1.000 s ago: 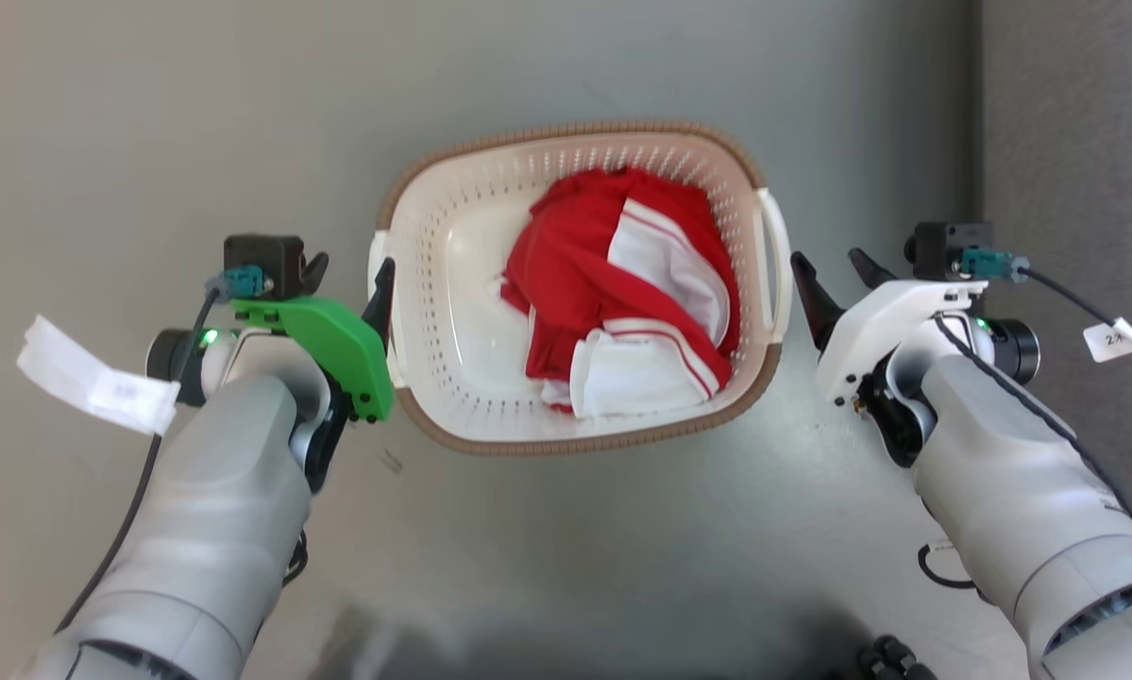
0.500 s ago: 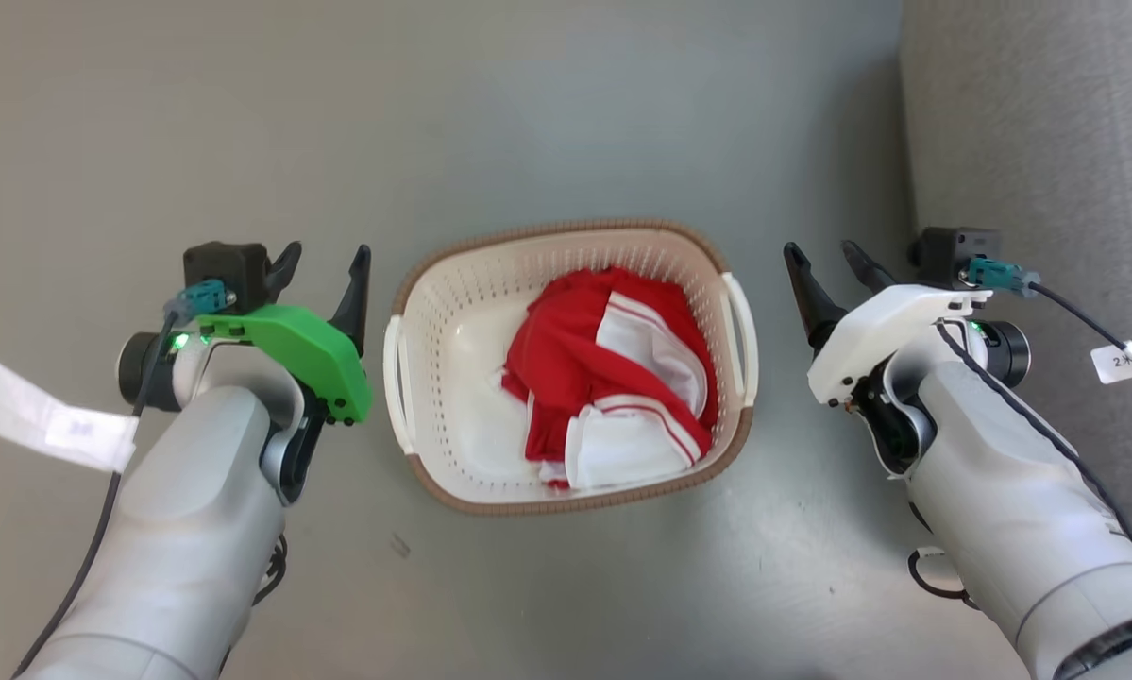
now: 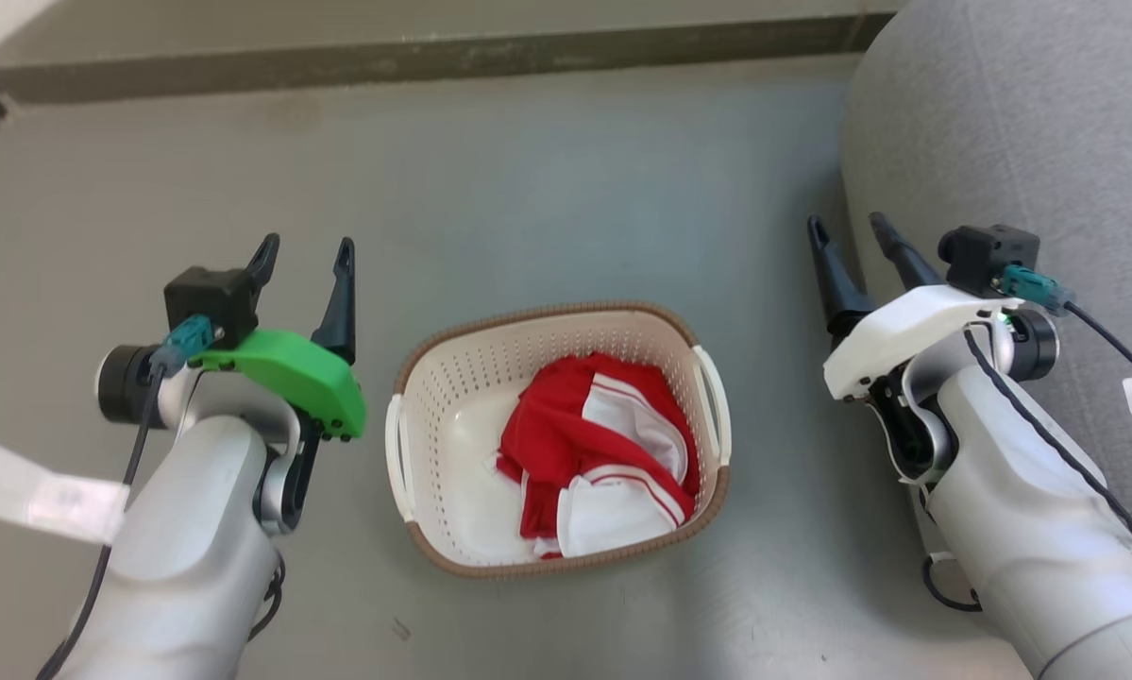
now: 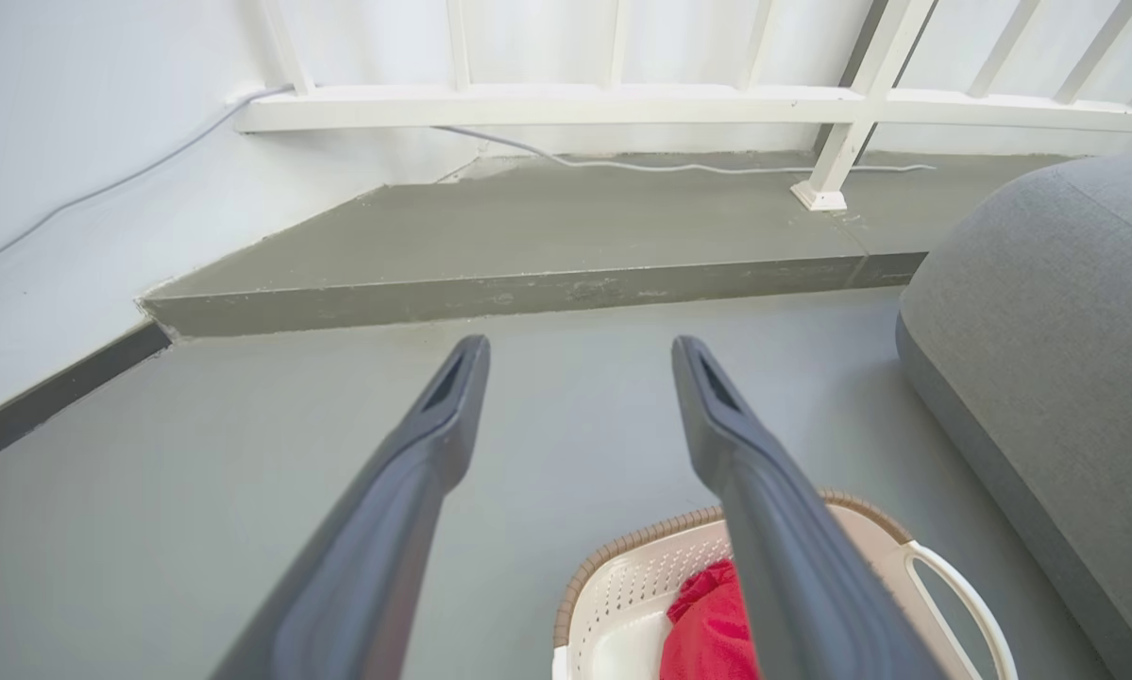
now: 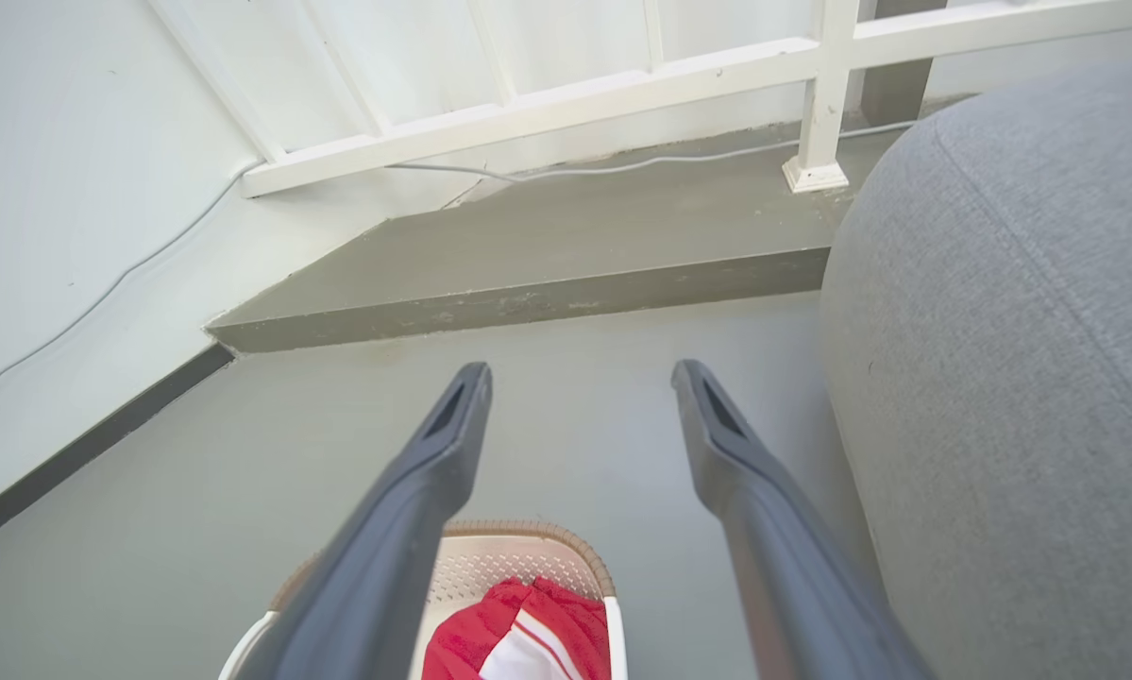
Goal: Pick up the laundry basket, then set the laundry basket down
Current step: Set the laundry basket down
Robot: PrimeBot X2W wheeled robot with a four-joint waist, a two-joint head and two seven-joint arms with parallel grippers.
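The laundry basket (image 3: pixel 462 378), cream-white and perforated with a brown rim and white side handles, stands on the grey floor between my arms. A red and white garment (image 3: pixel 603 444) lies inside it. My left gripper (image 3: pixel 306 247) is open, up and to the left of the basket's left handle, not touching it. My right gripper (image 3: pixel 847 225) is open too, well off to the right of the right handle. In the left wrist view the open left gripper (image 4: pixel 580 348) points over the floor, with the basket (image 4: pixel 641 538) below its right finger. In the right wrist view the right gripper (image 5: pixel 580 370) points over the floor to the right of the basket (image 5: pixel 528 529).
A large grey cushion (image 3: pixel 1000 142) bulges close beside my right arm. A low concrete step (image 3: pixel 433 57) crosses the far side, with a white railing (image 4: pixel 566 94) and a thin cable (image 4: pixel 679 168) on it. A wall (image 4: pixel 56 189) closes off the left.
The camera has lifted, so the basket shows lower and smaller. My left finger was at the left handle; both grippers now stand apart from the basket, further out and higher.
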